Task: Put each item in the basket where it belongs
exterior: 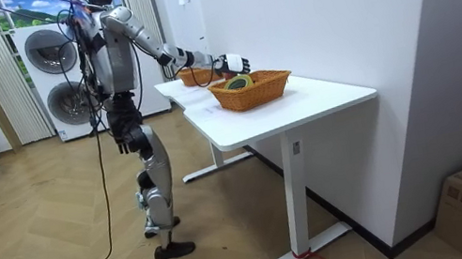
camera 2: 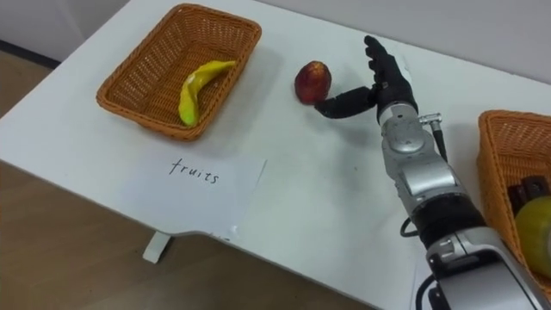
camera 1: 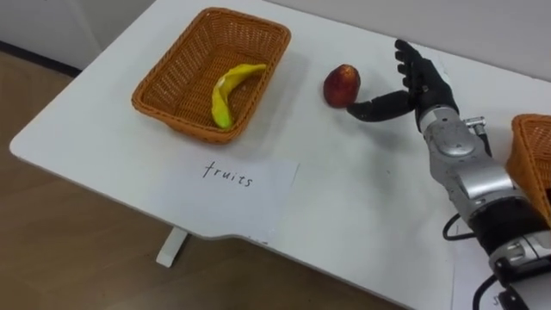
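Right robot hand [camera 1: 420, 86] rests released beside an apple [camera 1: 342, 84] on the white table [camera 1: 362, 194] near washing machines [exterior: 56, 76].

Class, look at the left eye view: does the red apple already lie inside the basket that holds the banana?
No, the apple lies on the table, right of the basket, by the open right hand.

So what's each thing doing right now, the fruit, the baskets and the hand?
banana: lying in the left basket.
apple: on the table, outside both baskets.
right hand: open, thumb by the apple.
right basket: holds a yellow-green fruit and a dark thing.
paper sheet: flat near the table's front edge.
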You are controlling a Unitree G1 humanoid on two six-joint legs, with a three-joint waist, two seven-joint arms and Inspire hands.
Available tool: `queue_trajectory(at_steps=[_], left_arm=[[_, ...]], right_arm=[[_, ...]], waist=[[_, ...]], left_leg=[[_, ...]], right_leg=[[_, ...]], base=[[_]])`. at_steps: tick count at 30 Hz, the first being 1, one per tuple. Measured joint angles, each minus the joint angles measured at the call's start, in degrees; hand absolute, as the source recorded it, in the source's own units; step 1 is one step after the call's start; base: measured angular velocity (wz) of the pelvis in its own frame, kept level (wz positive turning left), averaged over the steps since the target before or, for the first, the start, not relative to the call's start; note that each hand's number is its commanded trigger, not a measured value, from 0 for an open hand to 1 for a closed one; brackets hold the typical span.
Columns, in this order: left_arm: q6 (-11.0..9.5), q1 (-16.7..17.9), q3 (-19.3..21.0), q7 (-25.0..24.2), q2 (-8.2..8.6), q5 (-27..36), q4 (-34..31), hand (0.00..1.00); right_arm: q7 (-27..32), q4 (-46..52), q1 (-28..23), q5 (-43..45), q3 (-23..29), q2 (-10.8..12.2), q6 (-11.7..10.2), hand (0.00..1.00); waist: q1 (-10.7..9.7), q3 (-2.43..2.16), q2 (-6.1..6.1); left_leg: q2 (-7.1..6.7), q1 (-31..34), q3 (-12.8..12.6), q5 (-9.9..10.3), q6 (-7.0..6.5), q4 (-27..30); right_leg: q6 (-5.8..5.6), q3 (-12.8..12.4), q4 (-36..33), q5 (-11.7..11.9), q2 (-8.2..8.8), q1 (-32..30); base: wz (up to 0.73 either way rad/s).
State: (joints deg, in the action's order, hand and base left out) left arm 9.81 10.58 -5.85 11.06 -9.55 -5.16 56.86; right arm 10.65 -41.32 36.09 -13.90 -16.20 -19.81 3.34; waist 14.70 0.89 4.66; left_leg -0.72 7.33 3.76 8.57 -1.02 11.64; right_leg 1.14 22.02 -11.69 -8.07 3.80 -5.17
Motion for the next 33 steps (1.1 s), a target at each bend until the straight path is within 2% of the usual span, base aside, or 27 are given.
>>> queue_trajectory(at_steps=[17, 21, 26, 28, 33], left_arm=[[0.55, -0.24, -0.06, -0.10, -0.01, -0.03, 0.43, 0.00], [0.54, -0.24, -0.05, -0.37, -0.02, -0.05, 0.42, 0.00], [0.50, -0.55, -0.05, -0.47, -0.01, -0.04, 0.46, 0.00], [0.08, -1.37, -0.05, -0.54, -0.02, -0.03, 1.23, 0.00], [-0.26, -2.24, -0.05, -0.90, -0.09, -0.02, 2.82, 0.00]], right_arm=[[0.00, -0.51, 0.09, 0.63, -0.03, 0.00, 0.26, 0.00], [0.02, -1.27, 1.52, 1.27, -0.12, 0.09, 0.26, 0.00], [0.03, -1.40, 2.39, 3.26, -0.12, 1.15, 0.26, 0.00], [-0.08, -1.88, 2.45, 3.29, -0.18, 1.46, 0.26, 0.00], [-0.85, -3.14, 3.41, 3.29, -0.62, 1.84, 0.26, 0.00]], waist=[[0.07, 0.26, 0.03], [0.15, 0.34, 0.13], [0.58, 0.75, 0.59], [1.56, 1.04, 0.93], [2.85, 1.23, 1.28]], left_leg=[[-0.01, 0.71, 0.08, 0.00, -0.01, -0.06], [0.01, 1.72, -0.01, -0.06, 0.01, 0.05], [0.05, 1.87, 0.00, -0.06, 0.00, -0.02], [0.05, 1.86, 0.00, -0.06, 0.00, -0.06], [0.01, 2.16, 0.15, -0.05, 0.00, 0.01]], right_leg=[[-0.01, 0.02, -0.05, 0.00, -0.16, -0.68], [0.00, -0.04, -0.09, 0.00, -0.20, -1.78], [0.00, -0.03, 0.02, 0.00, -0.26, -1.90], [-0.01, -0.06, 0.04, 0.00, -0.28, -1.90], [-0.01, 0.23, 0.04, 0.00, -0.22, -1.94]], base=[[0.00], [0.00], [0.00], [0.00], [0.04]])
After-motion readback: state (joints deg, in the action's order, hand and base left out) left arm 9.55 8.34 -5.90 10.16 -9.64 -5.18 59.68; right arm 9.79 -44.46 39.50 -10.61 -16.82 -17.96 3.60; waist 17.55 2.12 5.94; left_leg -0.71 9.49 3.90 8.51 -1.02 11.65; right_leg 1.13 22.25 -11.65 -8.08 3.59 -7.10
